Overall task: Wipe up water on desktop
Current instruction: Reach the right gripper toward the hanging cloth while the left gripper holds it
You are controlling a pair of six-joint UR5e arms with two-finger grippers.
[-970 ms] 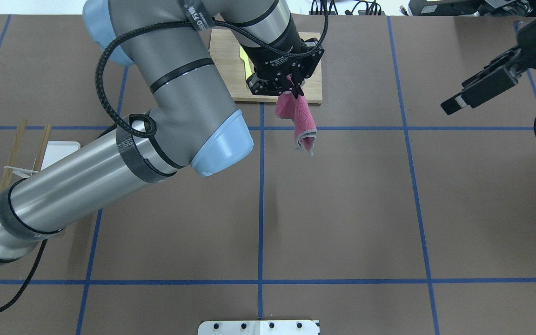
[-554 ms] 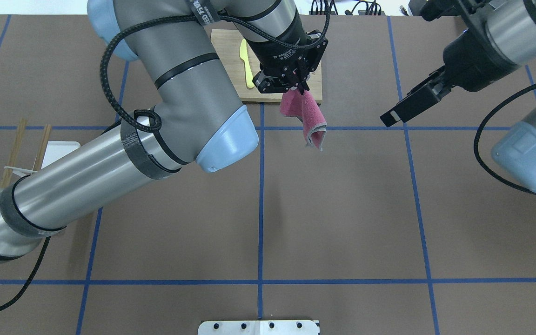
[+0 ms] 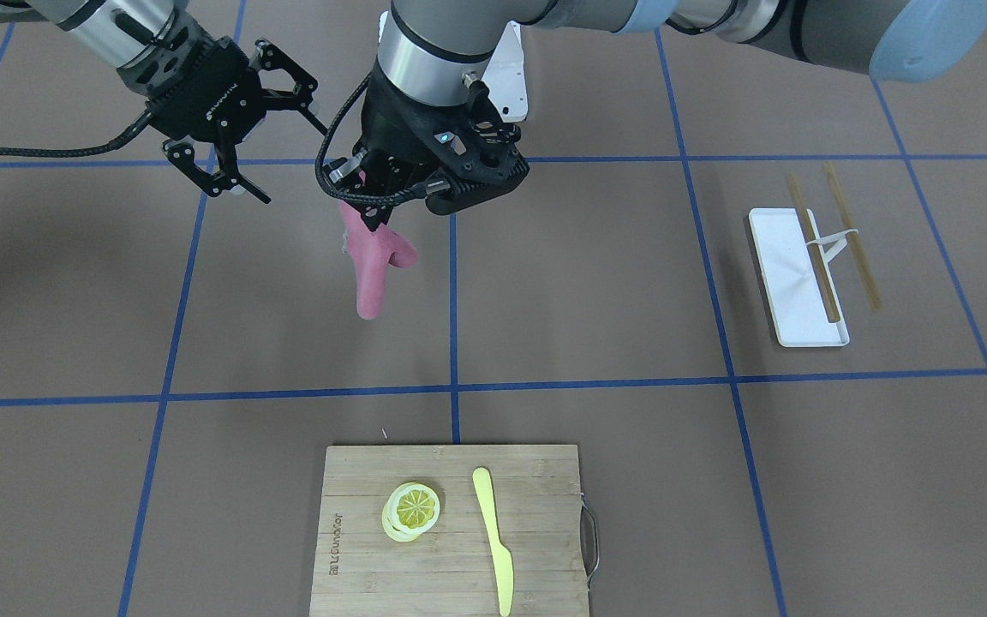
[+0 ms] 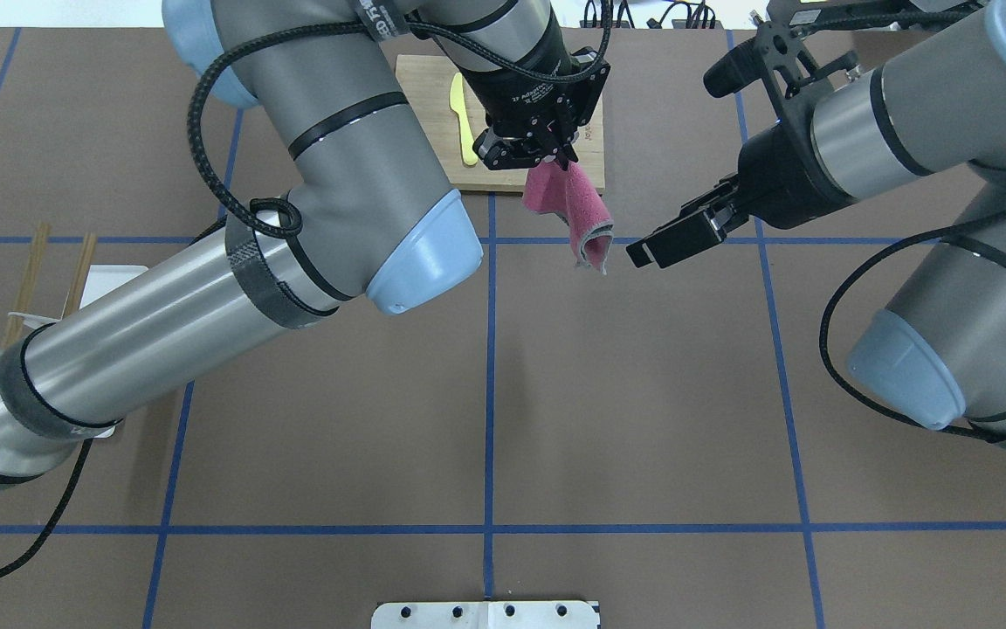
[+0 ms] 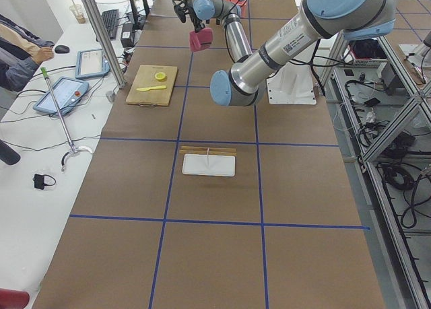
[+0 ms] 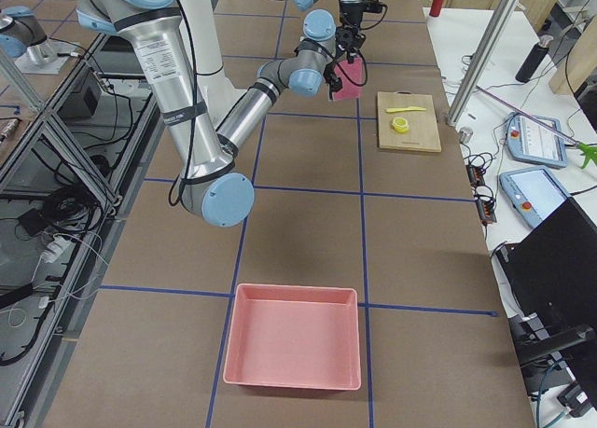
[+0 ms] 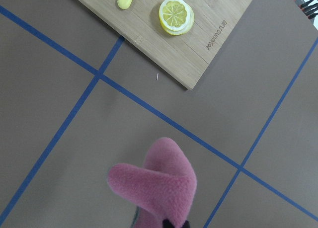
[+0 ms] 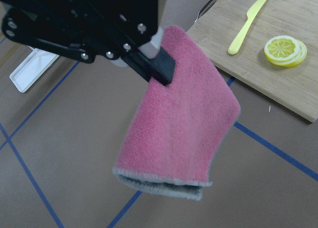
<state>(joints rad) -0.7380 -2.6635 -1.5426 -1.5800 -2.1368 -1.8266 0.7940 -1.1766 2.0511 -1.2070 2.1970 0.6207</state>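
Note:
My left gripper is shut on the top of a folded pink cloth, which hangs free above the brown desktop near the middle blue tape line. In the front-facing view the cloth dangles below the left gripper. My right gripper is open and empty, level with the cloth and close beside it; overhead, the right gripper points at the cloth's lower edge. The right wrist view shows the cloth close in front. I see no water on the desktop.
A bamboo cutting board with a lemon slice and a yellow knife lies on the far side. A white tray with chopsticks sits on my left. A pink bin stands at the right end.
My right arm has swung in from the right, and its gripper now sits just beside the hanging cloth. My left gripper has kept the cloth almost still.

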